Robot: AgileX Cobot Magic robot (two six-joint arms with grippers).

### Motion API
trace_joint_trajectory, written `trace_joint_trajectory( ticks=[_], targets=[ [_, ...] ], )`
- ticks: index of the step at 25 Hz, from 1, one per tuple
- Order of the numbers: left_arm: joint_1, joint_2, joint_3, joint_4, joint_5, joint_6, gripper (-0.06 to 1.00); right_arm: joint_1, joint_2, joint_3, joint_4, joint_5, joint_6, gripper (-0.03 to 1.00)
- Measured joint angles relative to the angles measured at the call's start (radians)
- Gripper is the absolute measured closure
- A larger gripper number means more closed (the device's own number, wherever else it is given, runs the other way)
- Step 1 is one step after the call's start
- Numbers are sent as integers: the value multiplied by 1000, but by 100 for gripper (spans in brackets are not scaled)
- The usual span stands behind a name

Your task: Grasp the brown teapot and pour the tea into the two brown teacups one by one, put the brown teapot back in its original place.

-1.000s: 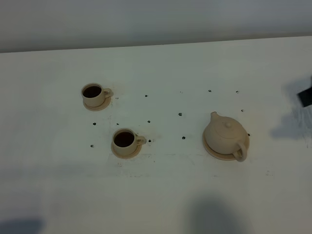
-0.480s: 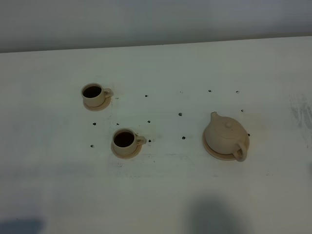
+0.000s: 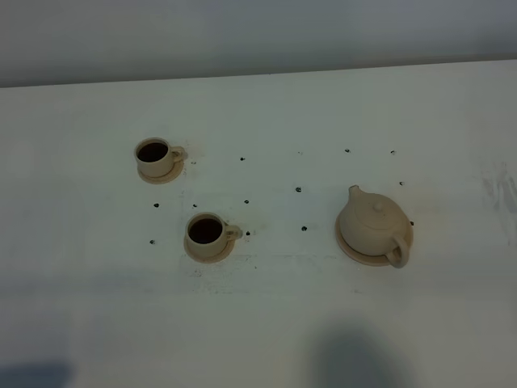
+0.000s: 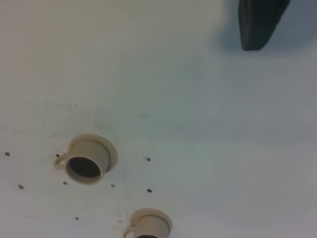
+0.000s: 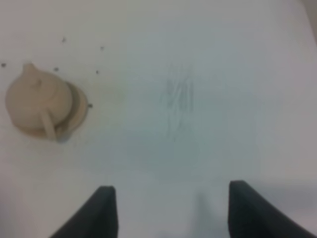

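The brown teapot sits upright with its lid on, resting on the wide round saucer at the right of the table; it also shows in the right wrist view. The two brown teacups stand on small saucers at the left, one farther back and one nearer, both holding dark tea. In the left wrist view they show as one whole cup and one cut off by the frame's edge. My right gripper is open and empty, well apart from the teapot. Only one dark finger of my left gripper shows.
Small dark specks dot the white table between the cups and the teapot. A grey wall runs behind the table's far edge. Neither arm shows in the exterior high view.
The dark gripper part and its shadow at the right edge of the exterior view have withdrawn out of frame. Teapot and cups have not moved.
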Motion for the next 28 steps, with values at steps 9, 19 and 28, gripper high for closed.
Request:
trace_joint_trajectory(
  ticks=[9, 19, 28],
  targets=[
    [0, 0, 0, 0, 0, 0, 40, 0, -170, 128, 160, -13, -139, 50],
    [0, 0, 0, 0, 0, 0, 40, 0, -255, 140, 170, 8, -135, 64],
    [0, 0, 0, 0, 0, 0, 40, 0, -263, 141, 135, 8, -97, 75]
  ],
)
